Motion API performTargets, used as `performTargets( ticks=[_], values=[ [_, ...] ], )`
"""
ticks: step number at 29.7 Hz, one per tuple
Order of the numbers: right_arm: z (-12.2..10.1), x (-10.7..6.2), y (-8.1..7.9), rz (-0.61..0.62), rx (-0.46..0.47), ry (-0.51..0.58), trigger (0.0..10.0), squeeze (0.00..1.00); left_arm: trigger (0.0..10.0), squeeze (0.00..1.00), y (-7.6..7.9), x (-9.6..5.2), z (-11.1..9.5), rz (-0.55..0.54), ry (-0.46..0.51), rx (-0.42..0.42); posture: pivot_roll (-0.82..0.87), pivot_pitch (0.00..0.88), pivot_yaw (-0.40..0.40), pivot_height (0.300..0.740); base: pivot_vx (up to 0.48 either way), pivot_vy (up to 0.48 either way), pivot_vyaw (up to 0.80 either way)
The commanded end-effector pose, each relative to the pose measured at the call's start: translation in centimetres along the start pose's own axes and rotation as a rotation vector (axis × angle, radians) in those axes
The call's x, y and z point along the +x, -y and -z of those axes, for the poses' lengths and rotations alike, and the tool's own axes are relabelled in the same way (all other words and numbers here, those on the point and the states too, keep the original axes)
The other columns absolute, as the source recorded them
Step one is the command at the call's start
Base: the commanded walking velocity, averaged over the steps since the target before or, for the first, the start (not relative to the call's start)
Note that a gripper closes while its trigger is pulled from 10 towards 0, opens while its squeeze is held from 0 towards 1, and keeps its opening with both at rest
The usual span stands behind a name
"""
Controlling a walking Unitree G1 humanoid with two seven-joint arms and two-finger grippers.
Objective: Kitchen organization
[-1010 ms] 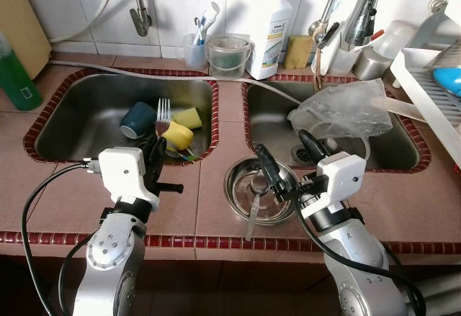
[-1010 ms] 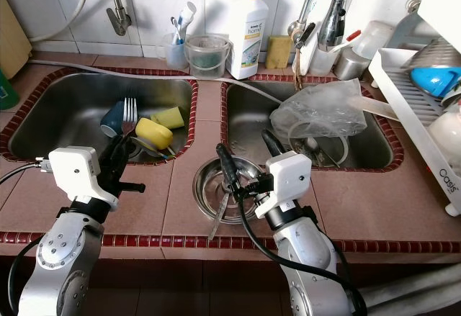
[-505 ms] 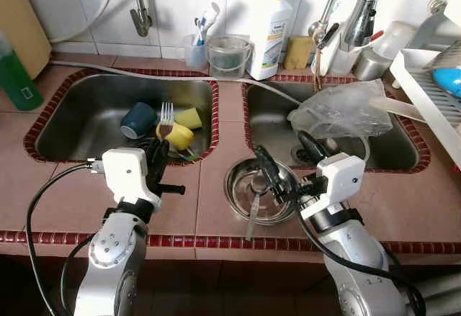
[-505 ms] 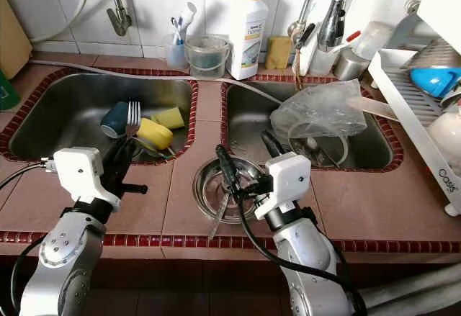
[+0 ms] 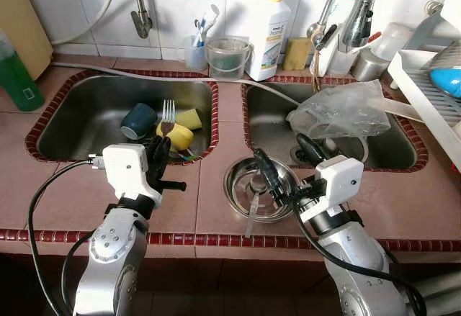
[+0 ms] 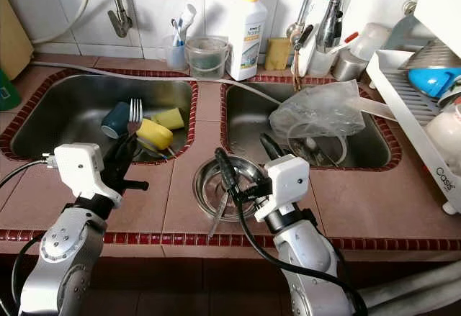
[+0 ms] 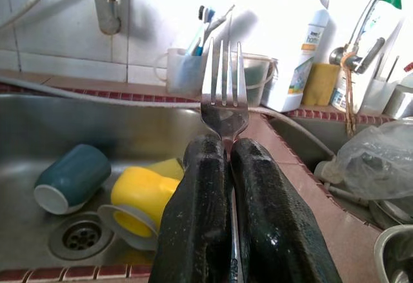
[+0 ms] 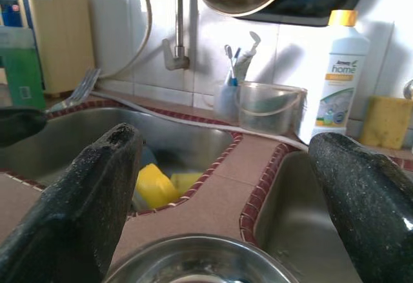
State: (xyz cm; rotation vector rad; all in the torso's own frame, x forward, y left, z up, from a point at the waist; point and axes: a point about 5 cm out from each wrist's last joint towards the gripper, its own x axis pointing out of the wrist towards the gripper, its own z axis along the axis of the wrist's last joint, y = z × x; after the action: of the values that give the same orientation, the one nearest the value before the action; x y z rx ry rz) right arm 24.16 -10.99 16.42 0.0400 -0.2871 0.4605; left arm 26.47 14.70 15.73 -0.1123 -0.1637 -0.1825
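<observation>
At the far left edge of the counter (image 5: 216, 219) stands a green bottle (image 5: 16, 78). In the left sink (image 5: 79, 118) a teal cup (image 5: 138, 119) lies on its side near the drain, with a yellow cup and a yellow sponge just beside it toward the sink's right wall. The left gripper (image 5: 156, 159) hovers over that sink's front rim, its fingers (image 7: 206, 199) pinched tight on the neck of a fork (image 5: 166, 114), tines pointing forward.

On the counter strip between the sinks, close to the front edge, sits a steel bowl (image 5: 238, 179); a thin utensil, perhaps a spoon, leans over its front rim, though the glare makes that hard to settle. The right gripper (image 5: 282, 166) hangs above the bowl with its fingers spread wide and nothing between them.

The right sink (image 5: 403, 150) holds a crumpled clear plastic bag (image 5: 342, 111), and a drying rack (image 5: 425, 89) stands at the counter's right edge.

The fork probably wants carrying rightward, either to the bowl or the rack. To do that well, keep the pinch firm at the neck, lift clear of the sink rim before swinging across, and keep the tines away from the right arm.
</observation>
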Motion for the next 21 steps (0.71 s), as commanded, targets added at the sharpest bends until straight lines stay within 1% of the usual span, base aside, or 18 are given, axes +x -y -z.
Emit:
performTargets(
  ticks=[1, 6, 9, 21],
  values=[
    [0.02, -0.19, 0.02, -0.001, 0.008, -0.007, 10.0, 0.0, 10.0, 0.0, -0.14, 0.21, -0.14, 0.012, -0.002, 0.003, -0.03, 0.077, -0.037, 0.74, 0.0, 0.0, 0.0],
    [0.02, -0.3, 0.06, 0.001, 0.007, -0.008, 10.0, 0.0, 10.0, 0.0, -0.28, 0.08, -0.17, 0.021, 0.002, -0.001, -0.03, 0.079, -0.035, 0.74, 0.0, 0.0, 0.0],
    [0.07, -0.36, -0.01, 0.003, 0.01, -0.01, 10.0, 0.0, 10.0, 0.0, -0.11, 0.1, -0.19, 0.037, 0.001, 0.004, -0.03, 0.081, -0.035, 0.74, 0.0, 0.0, 0.0],
    [0.04, -0.28, -0.07, 0.001, 0.011, -0.009, 10.0, 0.0, 10.0, 0.0, 0.15, 0.06, -0.14, 0.039, 0.003, -0.003, -0.03, 0.083, -0.037, 0.74, 0.0, 0.0, 0.0]
  ],
)
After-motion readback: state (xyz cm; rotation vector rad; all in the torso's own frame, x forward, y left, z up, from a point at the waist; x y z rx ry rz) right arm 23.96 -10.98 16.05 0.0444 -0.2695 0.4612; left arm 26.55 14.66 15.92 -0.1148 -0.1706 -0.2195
